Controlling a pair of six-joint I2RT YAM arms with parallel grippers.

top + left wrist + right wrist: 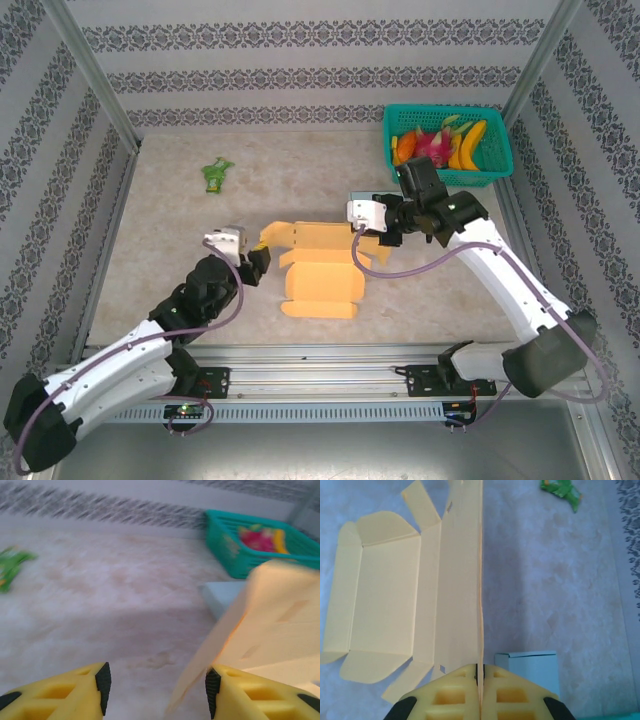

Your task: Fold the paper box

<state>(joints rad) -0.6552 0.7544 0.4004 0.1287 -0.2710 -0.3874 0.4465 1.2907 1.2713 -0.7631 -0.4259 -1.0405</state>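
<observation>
One paper box (pixel 320 280): lies in the middle of the counter (pixel 170 230), mostly flat, with its far long panel stood up on edge.
Two hands: one at each end of that far panel.
Right hand (pixel 480 672): pressed together on the rim of the upright panel, pinching the paper.
Left hand (pixel 157 682): spread, with nothing between its fingers; the box's left end rises just beside one finger.
Step in hand: raising the first wall, by my reading; the near panels and end flaps lie flat, so the fold looks barely begun.
Next move: likely the left hand takes the end flap and turns it inward while the right keeps the wall upright. Thin paper buckles, so a grip near the crease would serve best.
One basket (pixel 448 140): green, holding fruit, at the far right corner.
One packet (pixel 216 174): green, far left, well apart from the box.
One small white box (pixel 527 662): just behind the raised wall.
</observation>
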